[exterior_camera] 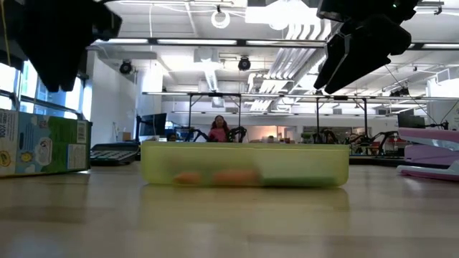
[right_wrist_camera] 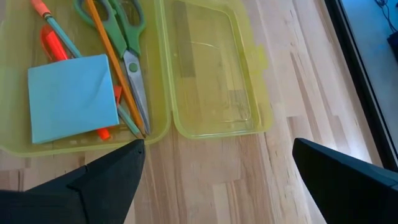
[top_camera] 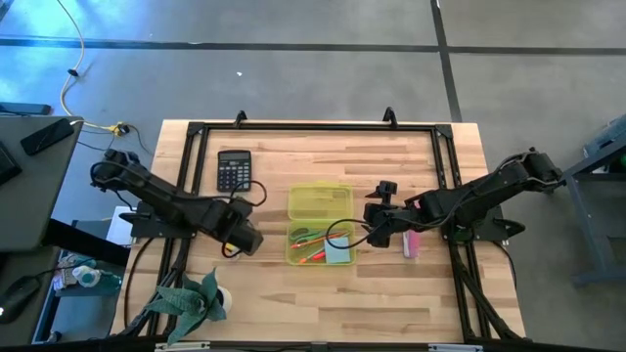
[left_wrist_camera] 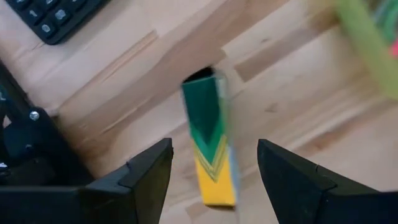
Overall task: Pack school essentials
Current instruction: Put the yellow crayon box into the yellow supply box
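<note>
The case (top_camera: pixel 320 225) lay open mid-table, lid (right_wrist_camera: pixel 211 68) flat beside the tray, and most of the essentials were already in the tray: scissors (right_wrist_camera: pixel 121 31), pencils (right_wrist_camera: pixel 112 74), a red marker (right_wrist_camera: pixel 53 43) and the blue pad (right_wrist_camera: pixel 71 96). One pack (left_wrist_camera: pixel 211 146), green and yellow, was not yet packed; it lay on the bare wood left of the case, below the calculator (top_camera: pixel 233 170). The left gripper (left_wrist_camera: pixel 214 171) hung over it, fingers apart, straddling it without touching. That looked like the step in hand: picking up this last item. The next move called for lowering, closing across the pack's narrow sides, then carrying it to the tray. The right gripper (right_wrist_camera: pixel 217 168) waited open beside the case.
</note>
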`<state>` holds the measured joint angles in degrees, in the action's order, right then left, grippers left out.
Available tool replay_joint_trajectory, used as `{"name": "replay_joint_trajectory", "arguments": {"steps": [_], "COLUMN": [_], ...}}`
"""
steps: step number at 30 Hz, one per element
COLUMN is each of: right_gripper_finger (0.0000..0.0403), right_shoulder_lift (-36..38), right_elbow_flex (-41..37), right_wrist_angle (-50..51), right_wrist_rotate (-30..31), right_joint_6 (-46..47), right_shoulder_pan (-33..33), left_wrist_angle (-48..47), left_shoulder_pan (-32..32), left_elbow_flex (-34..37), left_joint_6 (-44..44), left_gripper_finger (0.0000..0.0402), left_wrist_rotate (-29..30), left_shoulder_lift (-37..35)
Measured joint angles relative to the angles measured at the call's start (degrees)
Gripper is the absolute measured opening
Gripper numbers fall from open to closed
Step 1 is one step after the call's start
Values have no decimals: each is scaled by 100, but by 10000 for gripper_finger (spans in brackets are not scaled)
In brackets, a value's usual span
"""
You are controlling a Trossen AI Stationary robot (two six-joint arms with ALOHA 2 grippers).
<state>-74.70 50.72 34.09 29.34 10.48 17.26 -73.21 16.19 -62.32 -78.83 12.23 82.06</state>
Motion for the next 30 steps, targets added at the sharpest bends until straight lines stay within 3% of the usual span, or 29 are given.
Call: {"name": "replay_joint_trajectory", "arguments": {"steps": [19,30], "right_gripper_finger": [399,399], "right_shoulder_lift": [0,0], "right_elbow_flex": [0,0], "right_wrist_angle": [0,-2], "right_wrist_rotate": [-2,0], "right_joint_6": [107,107], "right_shoulder_pan": [-2,0], "left_wrist_angle": [637,1465], "left_shoulder_pan": [-4,-4], "left_elbow_flex": [865,1453], "left_joint_6": [-323,-353], "left_gripper_finger": [225,225], "left_wrist_rotate": [-49,-474], "left_shoulder_lift": [44,44]}}
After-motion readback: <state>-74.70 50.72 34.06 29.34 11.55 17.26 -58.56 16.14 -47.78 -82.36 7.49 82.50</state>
